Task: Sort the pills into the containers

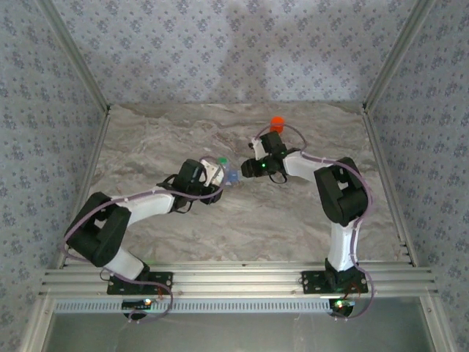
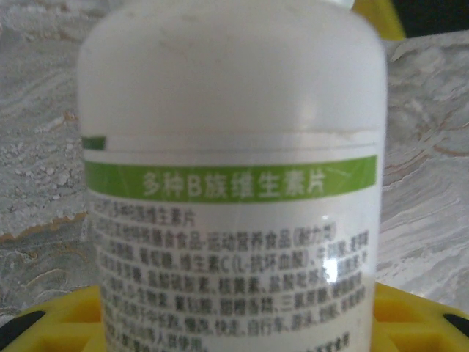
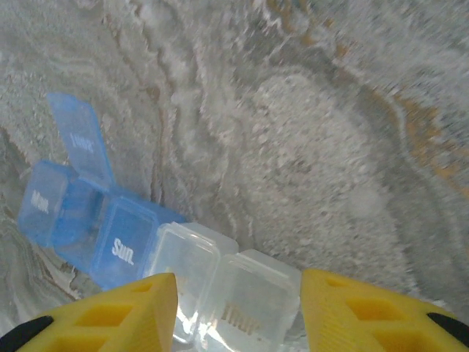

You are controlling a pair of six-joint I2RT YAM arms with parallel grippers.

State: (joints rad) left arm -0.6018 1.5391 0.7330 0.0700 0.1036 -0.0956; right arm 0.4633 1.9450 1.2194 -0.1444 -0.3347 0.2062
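- The white bottle (image 2: 234, 110) stands so close to the left wrist camera that its top and bottom are cut off; the small print under its green band is too blurred to read
- The left claw (image 2: 234, 326) shows as two yellow fingers (image 2: 51, 323) at the lower corners, one either side of the bottle, clamped on it
- From above, the left claw (image 1: 211, 182) and the bottle (image 1: 213, 170) with its green cap (image 1: 222, 159) cover part of the pill box (image 1: 231, 176), which shows as a small bluish patch
- The right claw (image 3: 238, 282) has its yellow fingers (image 3: 117, 315) spread, with the clear end of the pill box (image 3: 124, 242) between them; I cannot tell whether they press on it or just straddle it
- The near end of the box is cut off by the bottom edge of the right wrist view
- The table (image 1: 161, 139) is a grey and tan marbled surface, walled by pale floral wallpaper (image 1: 220, 44), with metal rails (image 1: 234, 282) at the near edge
- An orange bottle (image 1: 277, 123) stands towards the back, behind the right claw (image 1: 249, 173)
- The pill box lies on the table near the middle, between the two claws
- It is a row of small compartments, some see-through blue and some clear, marked "Mon.", "Sun." and "Thur."; one blue lid stands open
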